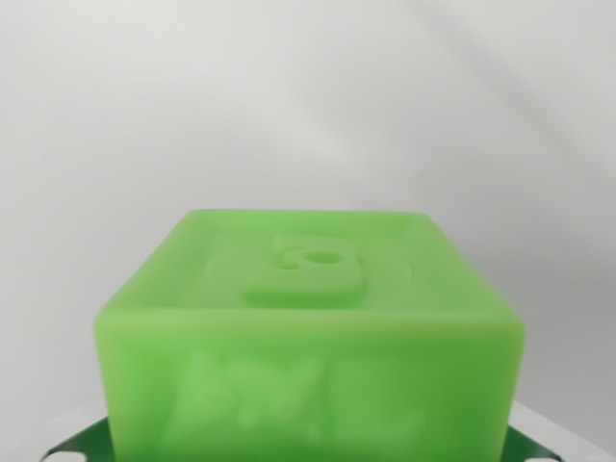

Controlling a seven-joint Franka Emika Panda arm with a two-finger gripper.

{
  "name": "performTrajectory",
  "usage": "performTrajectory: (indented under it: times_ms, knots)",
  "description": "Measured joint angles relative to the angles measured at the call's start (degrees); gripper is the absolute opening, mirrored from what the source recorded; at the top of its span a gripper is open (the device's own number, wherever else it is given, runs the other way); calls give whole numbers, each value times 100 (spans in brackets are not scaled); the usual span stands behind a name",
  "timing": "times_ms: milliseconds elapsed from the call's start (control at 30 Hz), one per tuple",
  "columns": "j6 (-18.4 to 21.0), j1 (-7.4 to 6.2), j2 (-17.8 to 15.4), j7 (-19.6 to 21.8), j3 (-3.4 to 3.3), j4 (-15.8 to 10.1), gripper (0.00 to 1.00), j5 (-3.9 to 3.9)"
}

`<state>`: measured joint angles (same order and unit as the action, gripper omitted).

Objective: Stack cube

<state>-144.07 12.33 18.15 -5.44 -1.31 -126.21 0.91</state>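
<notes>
The end effector itself barely shows here; only the tips of its two fingers, one on each side of the cube in the wrist view, so I cannot tell whether it is wide, narrow or clamped on anything; what fills the lower half of the view is a translucent green cube (308, 337), very close to the lens, one raised emblem on its upper face and blurred embossed shapes on the face toward the camera; at the bottom corners, darker green slivers (72, 445) peek out on both the wrist view's left and right, beside the cube; those are the fingertips; beyond the cube, only a pale, featureless grey-white desk surface (308, 106), out of focus.

Judging the step: the cube sits so near the camera and so squarely centred that it reads as either carried or just about to be gripped; contact cannot be confirmed; no clear target block is visible, so the stack is not shown as made.

The next move, as I judge it, calls for a firm, centred hold on the cube, then squaring it over its partner and lowering gently; any tilt and it slides off.
</notes>
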Motion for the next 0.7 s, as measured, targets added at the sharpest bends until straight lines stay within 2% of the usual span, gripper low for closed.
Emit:
performTrajectory:
  times_ms: [700]
  knots:
    - [-164,-364,-325,769,1,-490,0,-9]
